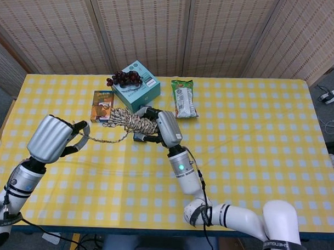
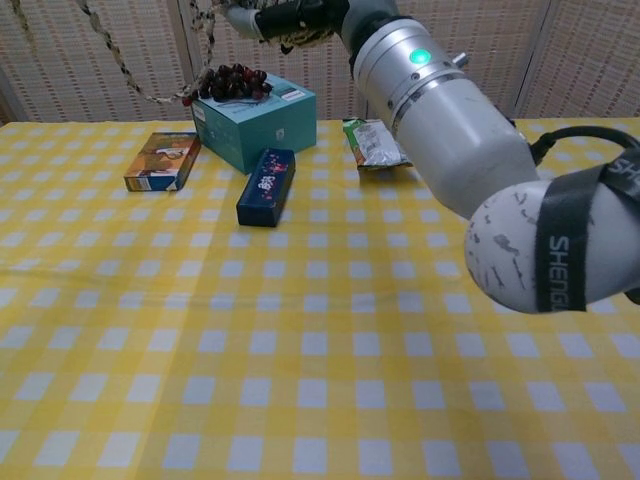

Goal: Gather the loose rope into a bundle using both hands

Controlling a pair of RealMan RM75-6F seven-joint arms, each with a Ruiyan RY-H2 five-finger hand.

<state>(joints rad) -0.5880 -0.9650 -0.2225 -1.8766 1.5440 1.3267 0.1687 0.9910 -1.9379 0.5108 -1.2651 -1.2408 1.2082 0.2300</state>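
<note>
Both hands: raised above the checked table [image 1: 254, 133].
Right hand [image 1: 158, 127]: fingers gripping the coiled rope [image 1: 127, 121] bundle.
Left hand [image 1: 55, 138]: fingers pinching the rope's sagging free end.

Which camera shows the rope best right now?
The head view: the whole rope shows, coiled in the right hand with a strand running to the left hand. The chest view catches only hanging strands at its top edge.

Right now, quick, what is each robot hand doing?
Left hand: holds the loose end of the rope.
Right hand: grips the rope bundle, lifted off the table.
</note>
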